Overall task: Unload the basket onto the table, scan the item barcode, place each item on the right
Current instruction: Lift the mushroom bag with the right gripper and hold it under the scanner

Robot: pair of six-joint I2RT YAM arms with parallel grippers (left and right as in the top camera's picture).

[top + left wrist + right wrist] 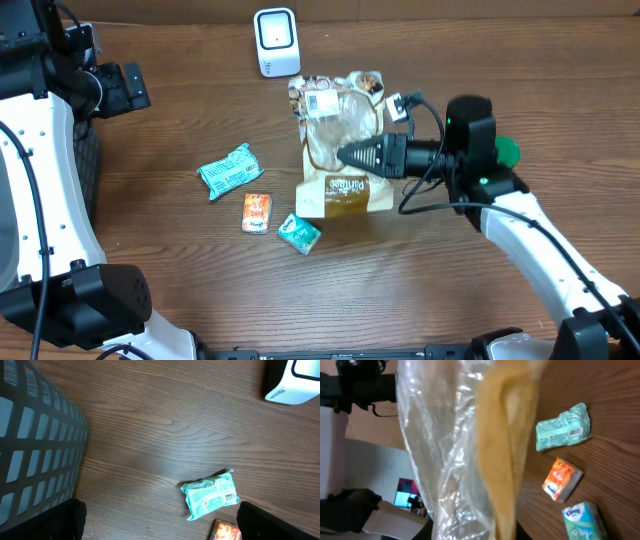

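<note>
Crinkled clear bag with tan paper base, mid desk, scanner at its 11 o'clock; right jaws clenched on it. Left jaws released wide. Mesh basket: contents hidden.

A brown wood-grain table lies under even light, dark mesh basket at left.
</note>
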